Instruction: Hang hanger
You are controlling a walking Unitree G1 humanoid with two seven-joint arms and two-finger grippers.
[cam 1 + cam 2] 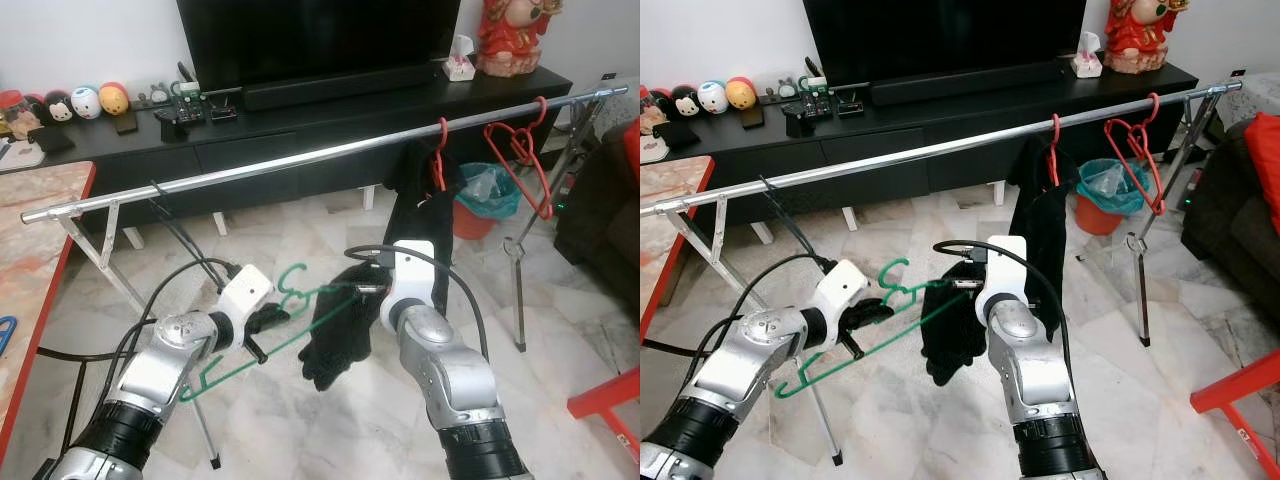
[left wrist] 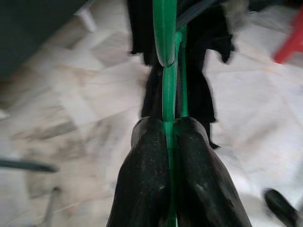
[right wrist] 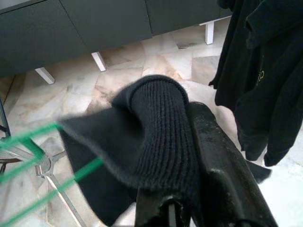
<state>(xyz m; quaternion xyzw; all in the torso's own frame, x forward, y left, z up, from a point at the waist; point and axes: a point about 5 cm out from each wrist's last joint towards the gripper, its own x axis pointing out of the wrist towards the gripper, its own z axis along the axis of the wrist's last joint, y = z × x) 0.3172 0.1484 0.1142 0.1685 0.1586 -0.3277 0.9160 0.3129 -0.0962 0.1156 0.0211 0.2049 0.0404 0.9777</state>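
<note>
Left eye view, rail: a long silver metal clothes rail (image 1: pixel 300 160) runs from the middle left edge up to the upper right, on folding metal legs over a pale marble floor (image 1: pixel 560 310).
Left eye view, on the rail: a red wire hanger (image 1: pixel 520 155) hangs at upper right; beside it a black garment (image 1: pixel 420 195) hangs on another red hanger.
Left eye view, task's thing: the green plastic hanger (image 1: pixel 290 300) sits low in the centre, below the rail and apart from it, its hook pointing up.
Left eye view, left pincer (image 1: pixel 262 325): lower left of centre, its black fingers pressed onto the green hanger's bar.
Left eye view, right pincer (image 1: pixel 362 287): centre of the frame, at the dark knitted cloth (image 1: pixel 335 335) that droops from the hanger's right end.
Left eye view, background: a black TV bench (image 1: pixel 300 115) with a large dark screen (image 1: pixel 320 35) crosses the top; small round toy figures (image 1: pixel 85 100) stand at upper left.
Left wrist view, left pincer: two black fingers (image 2: pixel 142 189) at the bottom centre are squeezed together on the thin green bar, which runs straight up the frame.
Right wrist view, right pincer: a black finger (image 3: pixel 222 161) at lower right lies against a ribbed fold of the dark cloth; it appears to pinch the cloth. Green bars cross the lower left.
</note>
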